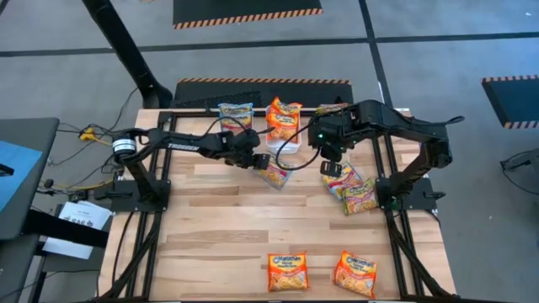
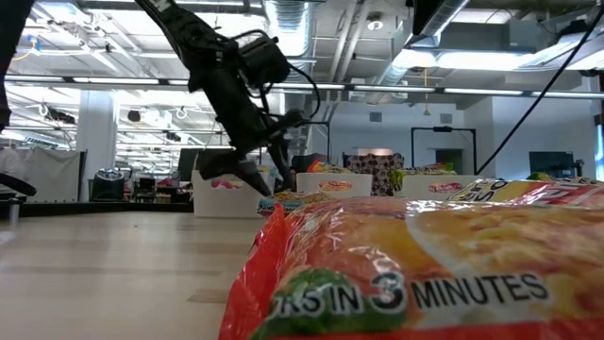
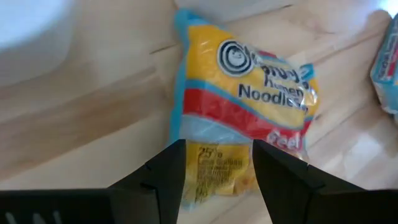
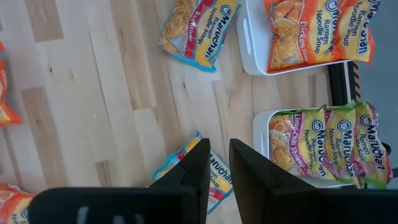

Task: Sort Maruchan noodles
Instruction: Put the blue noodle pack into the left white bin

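Reaching for a yellow-blue packet (image 1: 274, 175) mid-table, the left gripper (image 1: 260, 162) hangs over its near edge, fingers spread, holding nothing.
It looks light, slick and crinkly; pinch an edge. Right gripper (image 1: 330, 167) hovers narrowly parted, empty, above another packet (image 1: 342, 180).

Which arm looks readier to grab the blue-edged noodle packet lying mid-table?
Left. The left gripper hangs open right over the blue-edged packet, its fingers astride one end; the right gripper sits farther right.
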`<state>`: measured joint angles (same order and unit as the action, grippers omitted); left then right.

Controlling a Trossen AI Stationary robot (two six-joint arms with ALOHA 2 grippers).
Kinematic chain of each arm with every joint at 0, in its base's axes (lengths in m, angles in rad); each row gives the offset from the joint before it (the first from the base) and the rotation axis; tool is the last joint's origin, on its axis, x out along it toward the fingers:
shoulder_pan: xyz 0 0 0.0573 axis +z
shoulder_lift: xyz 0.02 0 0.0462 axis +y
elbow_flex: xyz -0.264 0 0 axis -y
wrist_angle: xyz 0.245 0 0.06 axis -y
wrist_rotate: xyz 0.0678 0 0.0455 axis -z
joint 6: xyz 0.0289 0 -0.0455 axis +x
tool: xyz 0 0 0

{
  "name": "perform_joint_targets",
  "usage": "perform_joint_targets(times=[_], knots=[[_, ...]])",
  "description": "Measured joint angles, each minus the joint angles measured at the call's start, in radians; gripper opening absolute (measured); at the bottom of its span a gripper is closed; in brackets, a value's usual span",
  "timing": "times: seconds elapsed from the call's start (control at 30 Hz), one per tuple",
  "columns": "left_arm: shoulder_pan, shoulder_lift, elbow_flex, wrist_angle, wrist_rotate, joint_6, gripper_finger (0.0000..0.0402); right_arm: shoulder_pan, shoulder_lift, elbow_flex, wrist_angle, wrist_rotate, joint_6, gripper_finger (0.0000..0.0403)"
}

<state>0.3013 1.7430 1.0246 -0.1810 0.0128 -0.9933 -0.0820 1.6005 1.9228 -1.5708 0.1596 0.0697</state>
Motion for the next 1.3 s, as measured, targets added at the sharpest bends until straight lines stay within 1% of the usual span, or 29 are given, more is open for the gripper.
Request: perform_joint_targets(times=[0.1, 0.13, 0.2, 0.37, 0.53, 0.6, 0.67, 0.93, 1.0, 1.17, 1.3], knots=[[0.0, 0.025, -0.001, 0.016, 0.01, -0.01, 0.0171, -0.002, 0.0, 0.0, 0.0, 0.0, -0.003, 0.0085], [-0.001, 0.037, 0.0, 0.045, 0.012, -0.015, 0.0171, -0.006, 0.0, 0.0, 0.0, 0.0, -0.006, 0.0085], [-0.001, 0.052, 0.0, 0.046, 0.027, -0.024, 0.0171, -0.007, 0.0, 0.0, 0.0, 0.0, -0.018, 0.0085], [-0.004, 0.104, 0.002, 0.116, 0.065, -0.046, 0.0171, -0.013, 0.0, 0.0, 0.0, 0.0, -0.022, 0.0085], [-0.016, 0.131, 0.002, 0.119, 0.072, -0.069, 0.0168, -0.019, 0.0, 0.0, 0.0, -0.001, -0.026, 0.0085], [-0.021, 0.139, 0.003, 0.111, 0.08, -0.069, 0.0157, -0.019, 0.0, 0.0, 0.0, -0.001, -0.026, 0.0085], [-0.028, 0.15, 0.008, 0.119, 0.092, -0.07, 0.0134, -0.019, 0.0, 0.0, 0.0, -0.001, -0.026, 0.0085], [-0.042, 0.164, 0.004, 0.111, 0.098, -0.046, 0.0016, -0.019, 0.0, 0.0, 0.0, -0.001, -0.029, 0.0085], [-0.042, 0.165, 0.003, 0.111, 0.098, -0.034, 0.0005, -0.019, 0.0, 0.0, 0.0, -0.001, -0.028, 0.0085], [-0.047, 0.165, 0.002, 0.138, 0.12, -0.02, 0.0001, -0.019, 0.0, 0.0, 0.0, -0.001, -0.028, 0.0085], [-0.065, 0.142, -0.002, 0.142, 0.129, -0.019, 0.0, -0.019, 0.0, 0.0, 0.0, -0.001, -0.028, 0.0085]])
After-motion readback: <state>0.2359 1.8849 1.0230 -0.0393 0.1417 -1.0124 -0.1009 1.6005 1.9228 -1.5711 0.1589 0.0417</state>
